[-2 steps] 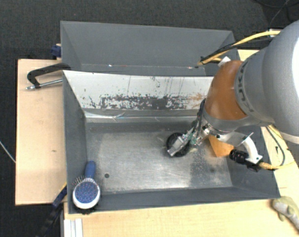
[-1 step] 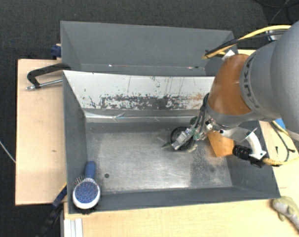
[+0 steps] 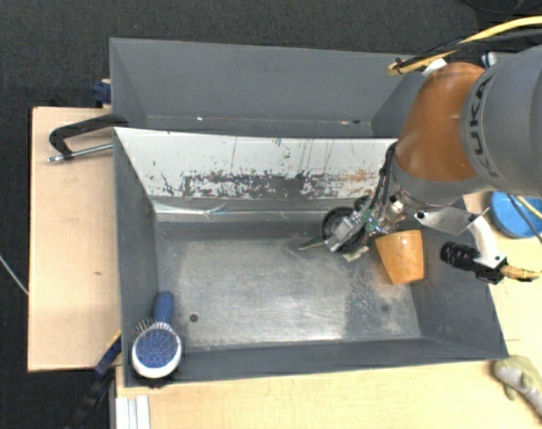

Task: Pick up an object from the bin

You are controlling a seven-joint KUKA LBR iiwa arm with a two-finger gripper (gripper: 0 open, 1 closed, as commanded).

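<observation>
My gripper (image 3: 344,238) hangs low over the bin floor in the right half, near the back wall, pointing left. Right beside it, on its lower right, is an orange-brown plastic cup (image 3: 402,256) with its mouth facing up toward the gripper; it touches or nearly touches the gripper body, and I see nothing clearly held. A blue hairbrush (image 3: 156,344) with a round white bristle head lies in the front left corner, far from the gripper.
The arm with its orange cover reaches in over the bin's right wall and hides that corner. The back wall is scratched and rust-marked. Bare floor stretches between the brush and the gripper.
</observation>
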